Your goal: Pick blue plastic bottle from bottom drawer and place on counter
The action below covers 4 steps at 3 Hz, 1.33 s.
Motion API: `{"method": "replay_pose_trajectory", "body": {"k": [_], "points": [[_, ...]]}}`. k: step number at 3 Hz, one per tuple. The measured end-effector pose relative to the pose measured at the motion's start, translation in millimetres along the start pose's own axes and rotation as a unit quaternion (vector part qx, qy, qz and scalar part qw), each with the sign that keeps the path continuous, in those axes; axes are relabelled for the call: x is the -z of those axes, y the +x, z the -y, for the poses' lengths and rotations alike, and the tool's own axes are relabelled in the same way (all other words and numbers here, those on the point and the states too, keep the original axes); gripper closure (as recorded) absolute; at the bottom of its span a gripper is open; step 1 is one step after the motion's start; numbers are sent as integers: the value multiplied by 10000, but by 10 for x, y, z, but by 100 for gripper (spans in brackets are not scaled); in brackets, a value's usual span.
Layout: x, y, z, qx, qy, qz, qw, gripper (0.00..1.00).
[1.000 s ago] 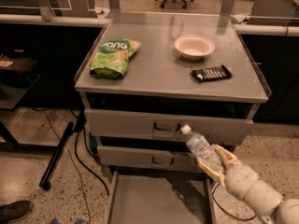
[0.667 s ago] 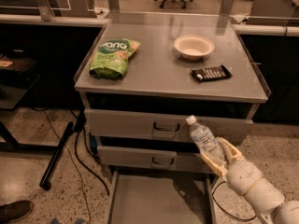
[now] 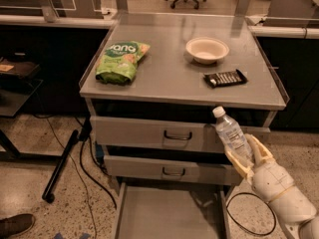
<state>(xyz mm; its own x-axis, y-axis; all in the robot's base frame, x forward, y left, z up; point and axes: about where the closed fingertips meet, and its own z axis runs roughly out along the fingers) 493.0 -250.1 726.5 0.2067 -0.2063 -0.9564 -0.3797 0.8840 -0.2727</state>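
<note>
My gripper [image 3: 247, 158] is at the lower right, in front of the cabinet's right side, shut on the blue plastic bottle [image 3: 230, 133]. The bottle is clear with a white cap and a pale label. It tilts up and to the left, its cap just below the front edge of the counter [image 3: 169, 76]. The bottom drawer [image 3: 167, 215] is pulled open below, its flat grey floor bare.
On the counter lie a green snack bag [image 3: 120, 61] at the left, a white bowl [image 3: 207, 50] at the back right and a dark candy bar [image 3: 225, 78] near the right front. Two closed drawers with loop handles [image 3: 177, 136] sit above the open one. Cables and a black pole [image 3: 60, 166] lie on the floor left.
The gripper has lifted the bottle up and to the right, from in front of the upper drawer toward the counter's front edge.
</note>
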Motion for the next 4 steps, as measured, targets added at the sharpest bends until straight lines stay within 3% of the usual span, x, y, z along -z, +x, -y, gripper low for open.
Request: {"method": "replay_pose_trajectory", "body": {"k": [1,3,4], "points": [[-70,-104,60,-37,112,230,9997,100],[-149,-749,441,237,508,982,9936,100],[-134,-948,565,342,647,1156,9906,100]]}}
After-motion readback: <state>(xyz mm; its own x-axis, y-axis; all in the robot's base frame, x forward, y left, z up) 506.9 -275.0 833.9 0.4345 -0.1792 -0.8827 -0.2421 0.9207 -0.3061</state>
